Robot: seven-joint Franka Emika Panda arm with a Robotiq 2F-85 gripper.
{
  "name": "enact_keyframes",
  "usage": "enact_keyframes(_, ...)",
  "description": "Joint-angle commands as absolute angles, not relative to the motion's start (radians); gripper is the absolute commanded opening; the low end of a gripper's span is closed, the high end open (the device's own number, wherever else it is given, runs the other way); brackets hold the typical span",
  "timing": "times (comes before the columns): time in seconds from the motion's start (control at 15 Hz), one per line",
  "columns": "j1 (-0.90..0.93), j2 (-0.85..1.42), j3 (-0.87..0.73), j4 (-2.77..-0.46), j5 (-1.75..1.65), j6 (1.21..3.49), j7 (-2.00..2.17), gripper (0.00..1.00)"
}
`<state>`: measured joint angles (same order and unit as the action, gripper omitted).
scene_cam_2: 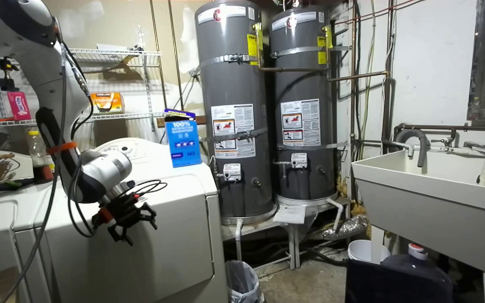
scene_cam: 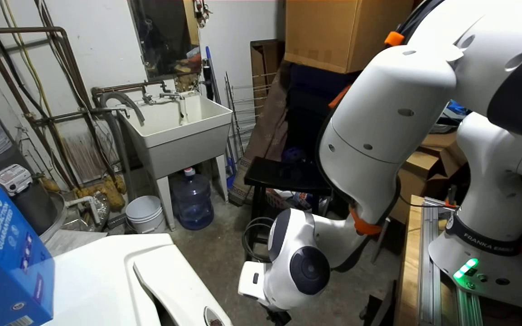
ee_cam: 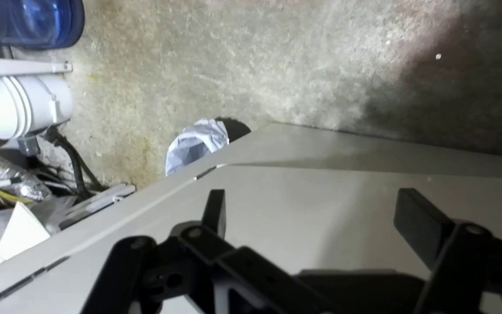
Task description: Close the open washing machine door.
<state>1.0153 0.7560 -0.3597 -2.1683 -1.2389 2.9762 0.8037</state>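
One gripper [scene_cam_2: 142, 235] before one door [scene_cam_2: 164, 256]

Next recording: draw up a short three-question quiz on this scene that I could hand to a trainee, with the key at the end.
1. Multiple choice: what is the main colour of the box standing on the washing machine?
A) red
B) blue
C) green

2. True or false: the gripper is shut on that box.

3. Fill in the blank: in the wrist view, a white sink leg shows between the blue water jug and a white ____.

Key:
1. B
2. False: the jaws stand wide apart and hold nothing.
3. bucket
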Motion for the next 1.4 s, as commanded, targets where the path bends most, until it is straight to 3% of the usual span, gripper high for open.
enact_keyframes(0.0,1.193,0.758,-0.558,-2.118,-1.478,3.126,1.065,1.00)
enact_keyframes(0.33,1.338,0.816,-0.659,-1.929,-1.623,3.168,1.392,1.00)
enact_keyframes(0.73,1.215,0.900,-0.470,-1.743,-1.939,3.000,1.716,1.00)
enact_keyframes(0.87,1.185,0.815,-0.365,-1.852,-2.105,2.847,1.842,1.00)
enact_keyframes(1.0,1.251,0.739,-0.369,-2.027,-2.187,2.683,1.975,1.00)
enact_keyframes(1.33,1.393,0.683,-0.364,-2.352,-1.932,2.414,2.139,1.00)
